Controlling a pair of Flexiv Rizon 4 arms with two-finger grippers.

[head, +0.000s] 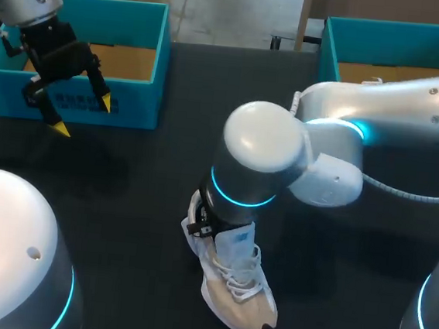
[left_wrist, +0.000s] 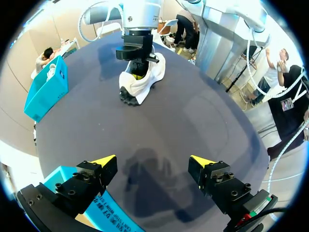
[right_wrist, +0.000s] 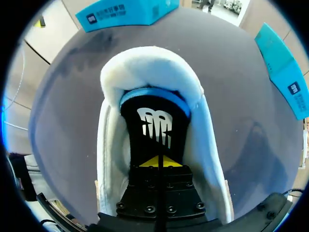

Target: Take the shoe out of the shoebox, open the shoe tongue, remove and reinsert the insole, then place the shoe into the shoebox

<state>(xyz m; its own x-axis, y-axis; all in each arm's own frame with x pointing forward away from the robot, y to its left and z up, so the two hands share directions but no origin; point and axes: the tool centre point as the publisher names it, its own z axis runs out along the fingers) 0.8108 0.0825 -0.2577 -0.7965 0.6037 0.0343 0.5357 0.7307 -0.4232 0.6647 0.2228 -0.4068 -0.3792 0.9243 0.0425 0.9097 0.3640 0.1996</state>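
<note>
A white and beige laced shoe (head: 234, 290) stands on the black table, near the front middle. My right arm comes over it from the right, and its wrist hides the gripper in the head view. In the right wrist view my right gripper (right_wrist: 159, 163) is shut, its yellow tips together and down inside the shoe (right_wrist: 149, 65) on the black insole (right_wrist: 153, 123), which has a blue heel edge. My left gripper (head: 84, 116) hangs open and empty in front of the left blue shoebox (head: 132, 105), far from the shoe (left_wrist: 145, 79).
A second blue shoebox (head: 331, 51) stands at the back right. Bare black tabletop (left_wrist: 159, 130) lies between my left gripper (left_wrist: 153, 160) and the shoe. The robot's white bases sit at the front corners.
</note>
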